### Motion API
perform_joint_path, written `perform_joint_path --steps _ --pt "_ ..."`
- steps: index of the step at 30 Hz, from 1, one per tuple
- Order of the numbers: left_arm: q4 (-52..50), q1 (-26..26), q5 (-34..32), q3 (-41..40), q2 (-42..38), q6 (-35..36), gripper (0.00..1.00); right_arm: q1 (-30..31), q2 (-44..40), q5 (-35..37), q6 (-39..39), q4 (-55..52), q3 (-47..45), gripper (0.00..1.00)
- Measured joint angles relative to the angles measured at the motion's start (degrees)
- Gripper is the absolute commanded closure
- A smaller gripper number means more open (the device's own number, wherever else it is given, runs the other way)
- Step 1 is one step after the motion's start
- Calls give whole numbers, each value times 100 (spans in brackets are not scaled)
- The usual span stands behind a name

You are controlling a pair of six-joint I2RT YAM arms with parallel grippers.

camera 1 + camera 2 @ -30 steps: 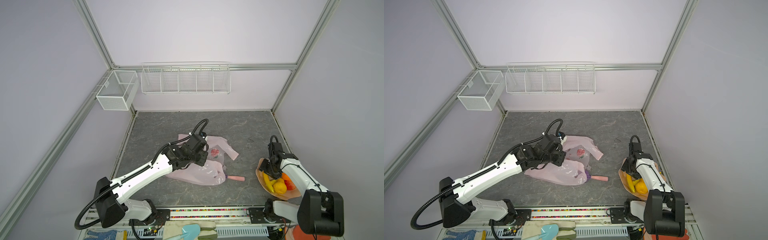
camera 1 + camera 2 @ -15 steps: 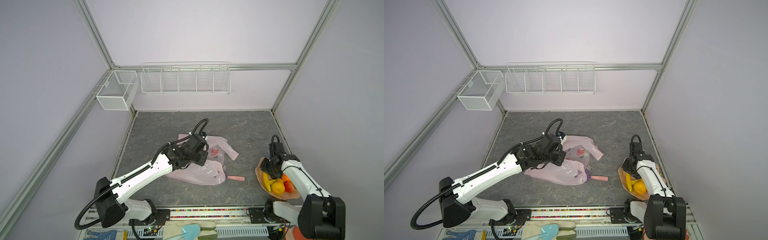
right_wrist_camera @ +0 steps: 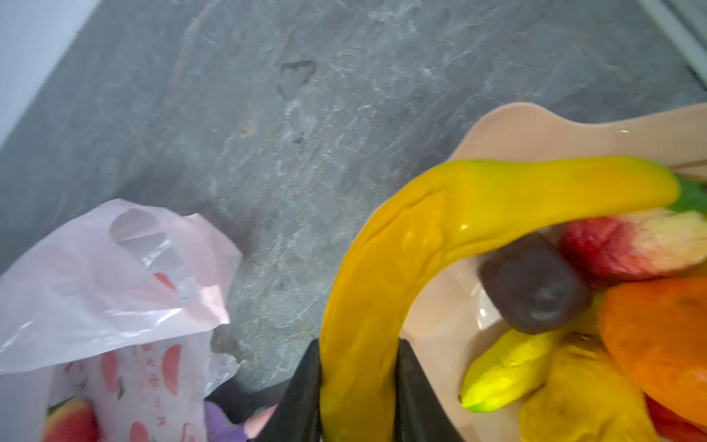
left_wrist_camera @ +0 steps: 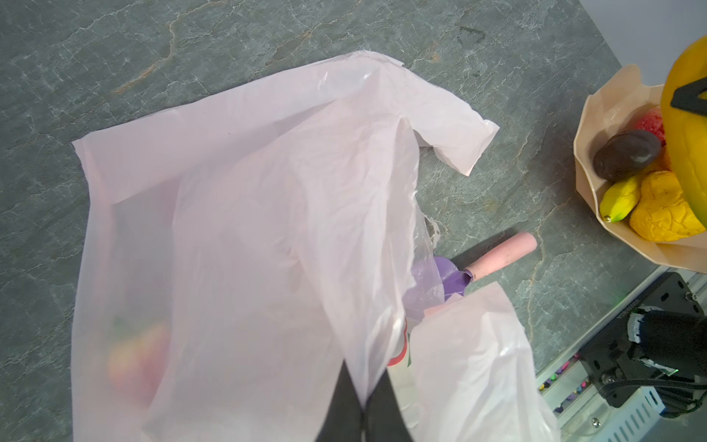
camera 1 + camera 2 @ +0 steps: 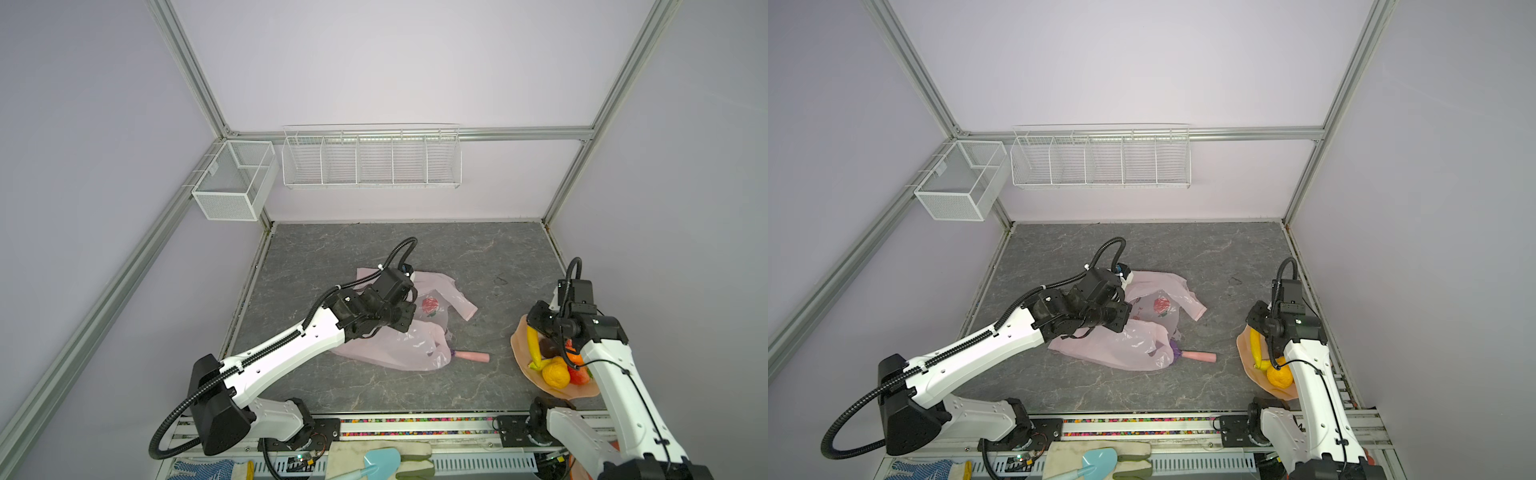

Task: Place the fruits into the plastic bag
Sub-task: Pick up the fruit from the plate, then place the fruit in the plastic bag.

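Observation:
The pale-pink plastic bag [image 5: 399, 349] [image 5: 1125, 349] lies crumpled mid-table. My left gripper [image 4: 363, 398] is shut on a fold of its upper film [image 4: 248, 229], holding it raised. A red fruit [image 4: 137, 363] shows dimly through the film, and another is printed on the bag. My right gripper [image 3: 357, 382] is shut on one end of a long yellow banana [image 3: 459, 206] [image 5: 533, 340] over the tan plate [image 3: 535, 126] [image 5: 519, 361]. On the plate lie a bumpy orange-yellow fruit [image 5: 555, 374] [image 4: 665, 214], a small banana [image 3: 509, 367], a dark brown fruit [image 3: 535, 283], a red fruit [image 3: 612, 245] and an orange one [image 3: 662, 344].
A purple scoop with a pink handle [image 5: 469, 356] [image 4: 501, 256] lies between bag and plate, its bowl under the bag's edge. White wire baskets [image 5: 370, 158] hang on the back wall. Gloves and a blue trowel [image 5: 374, 461] lie by the front rail.
My right gripper's jaws have narrowed onto the long banana, and the wrist has risen and turned, lifting it off the plate. The left arm and the bag have stayed still.

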Motion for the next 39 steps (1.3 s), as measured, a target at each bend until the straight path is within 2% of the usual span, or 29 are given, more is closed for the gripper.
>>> perform_joint_path --steps 5,10,16,22,29,39 --pt "-4 0 24 17 11 0 100 601 -328 -649 -476 431 -42 80" --pt "-2 0 55 85 66 0 100 1335 -374 -977 -1003 704 -70 81" --pt "-13 0 111 221 201 0 100 2524 -302 -979 -1799 946 -142 82" --pt "-39 0 129 280 240 0 100 3340 87 -920 -2625 1095 -140 85" --pt "-92 0 125 352 264 0 100 3869 839 -894 -3300 1040 -72 86" --pt "-162 0 127 461 275 2 100 4378 1670 -732 -3541 1088 140 88"
